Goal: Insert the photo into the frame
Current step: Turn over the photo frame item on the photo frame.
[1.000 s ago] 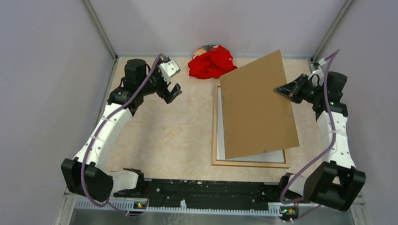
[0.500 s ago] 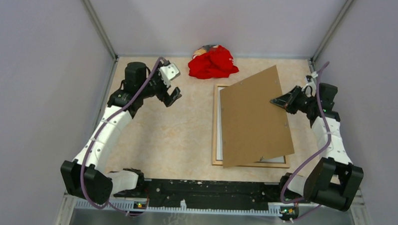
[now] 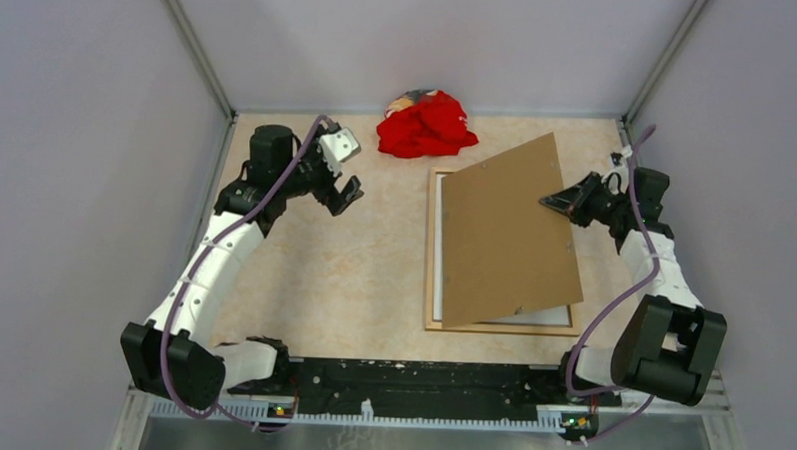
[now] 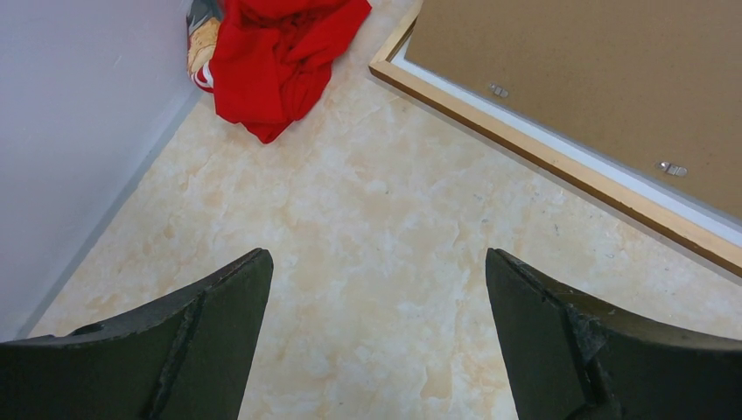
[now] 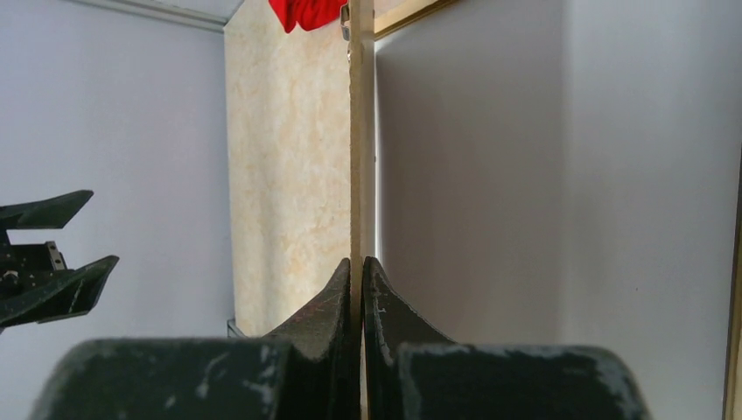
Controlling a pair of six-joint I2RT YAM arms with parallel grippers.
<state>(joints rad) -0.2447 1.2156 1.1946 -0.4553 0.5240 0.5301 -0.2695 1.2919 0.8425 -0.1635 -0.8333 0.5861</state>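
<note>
1. The right hand [image 3: 553,202] is clamped shut on the right edge of the brown board [image 3: 504,234], holding it tilted over the frame [image 3: 491,327].
2. The frame lies flat on the worktop [image 3: 363,274]. The photo [image 3: 551,315] sits inside it, white side up and mostly hidden by the board.
3. The left hand [image 3: 348,188] hangs with its fingers wide apart, gripping nothing, near the red cloth [image 3: 425,124].

One frame [image 3: 501,328], one brown board [image 3: 504,239], one red cloth [image 3: 426,126], perhaps one photo [image 3: 549,316].

R side of table [image 3: 353,273]: board [image 3: 509,239] skewed over frame [image 3: 546,329], cloth heap [image 3: 425,126] behind them.
</note>
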